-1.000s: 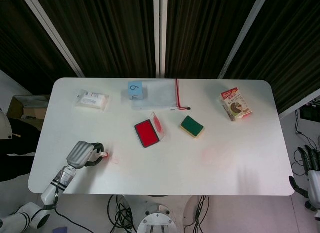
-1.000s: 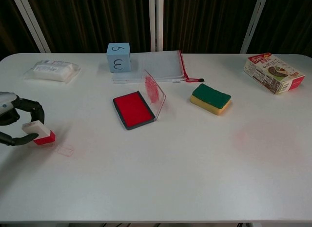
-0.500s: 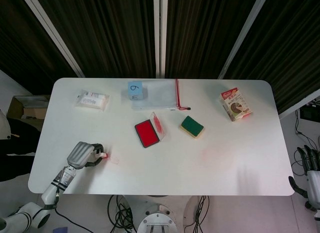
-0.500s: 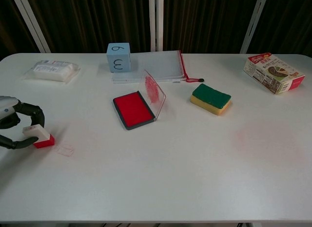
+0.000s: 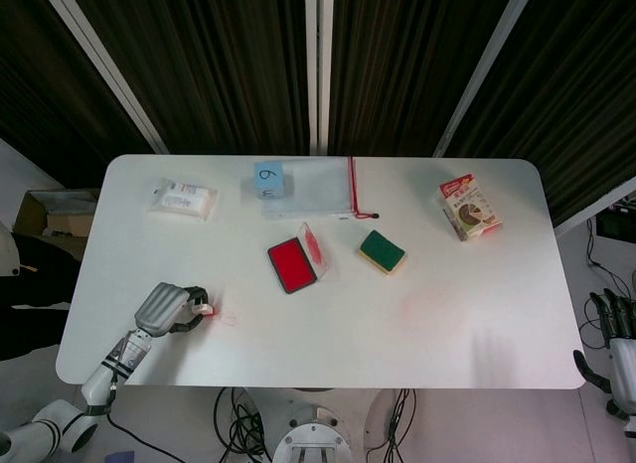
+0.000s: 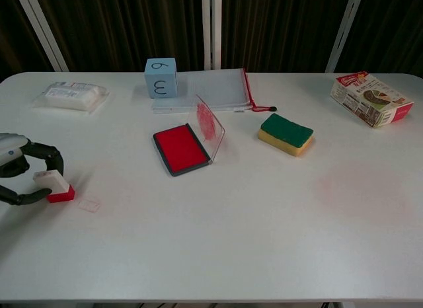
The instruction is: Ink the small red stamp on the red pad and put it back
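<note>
The small red stamp (image 6: 55,187) with its white top stands on the table near the front left edge; in the head view the stamp (image 5: 204,308) shows as a small white block with a red end. My left hand (image 6: 18,177) curls around it from the left, fingers above and thumb below, still touching it. The open red ink pad (image 6: 180,148) lies mid-table with its clear lid (image 6: 208,125) tilted up, well to the right of the left hand (image 5: 165,307). My right hand (image 5: 618,326) hangs off the table's right side, holding nothing.
A faint red print (image 6: 88,204) lies just right of the stamp. At the back stand a blue cube (image 6: 160,77), a mesh pouch (image 6: 213,90) and a white packet (image 6: 69,95). A green sponge (image 6: 285,133) and a snack box (image 6: 370,98) sit to the right.
The stamp has come down slightly onto the table, and the left hand has eased open a little around it. The right hand has not moved.
</note>
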Controlling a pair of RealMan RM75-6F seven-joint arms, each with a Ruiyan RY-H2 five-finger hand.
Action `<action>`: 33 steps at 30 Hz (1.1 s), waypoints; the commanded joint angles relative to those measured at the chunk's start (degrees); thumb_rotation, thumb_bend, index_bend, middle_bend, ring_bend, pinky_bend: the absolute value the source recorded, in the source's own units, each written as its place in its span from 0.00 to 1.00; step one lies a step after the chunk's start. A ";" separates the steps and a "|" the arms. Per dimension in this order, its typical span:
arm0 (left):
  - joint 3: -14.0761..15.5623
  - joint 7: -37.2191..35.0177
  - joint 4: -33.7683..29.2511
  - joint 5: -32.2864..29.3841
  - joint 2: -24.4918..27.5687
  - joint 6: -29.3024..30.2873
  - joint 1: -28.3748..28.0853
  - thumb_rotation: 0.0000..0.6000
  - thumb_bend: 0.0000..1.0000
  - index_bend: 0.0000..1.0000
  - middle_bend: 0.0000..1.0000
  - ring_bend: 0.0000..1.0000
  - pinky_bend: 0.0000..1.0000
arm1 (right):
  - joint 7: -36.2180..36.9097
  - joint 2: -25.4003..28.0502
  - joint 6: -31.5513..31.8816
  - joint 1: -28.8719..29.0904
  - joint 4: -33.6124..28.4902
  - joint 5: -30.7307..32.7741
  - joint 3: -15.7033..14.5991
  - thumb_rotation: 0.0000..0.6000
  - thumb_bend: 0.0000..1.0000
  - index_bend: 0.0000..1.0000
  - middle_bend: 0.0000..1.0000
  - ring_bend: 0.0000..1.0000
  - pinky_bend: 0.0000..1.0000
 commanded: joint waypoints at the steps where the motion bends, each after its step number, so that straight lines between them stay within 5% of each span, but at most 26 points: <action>1: 0.34 0.13 -0.30 0.39 0.50 -0.26 -0.19 1.00 0.37 0.41 0.48 1.00 1.00 | -0.02 0.03 0.01 0.01 -0.08 -0.04 -0.02 1.00 0.23 0.00 0.00 0.00 0.00; 9: 0.50 1.56 -2.18 0.97 2.04 0.34 -0.20 1.00 0.31 0.30 0.39 1.00 1.00 | 0.30 0.13 0.23 -0.03 0.01 -0.16 0.00 1.00 0.23 0.00 0.00 0.00 0.00; 33: 0.64 6.65 -10.37 2.22 6.57 2.37 0.36 1.00 0.29 0.30 0.44 1.00 1.00 | 1.30 -0.14 -0.13 0.01 1.09 -0.12 -0.17 1.00 0.23 0.00 0.00 0.00 0.00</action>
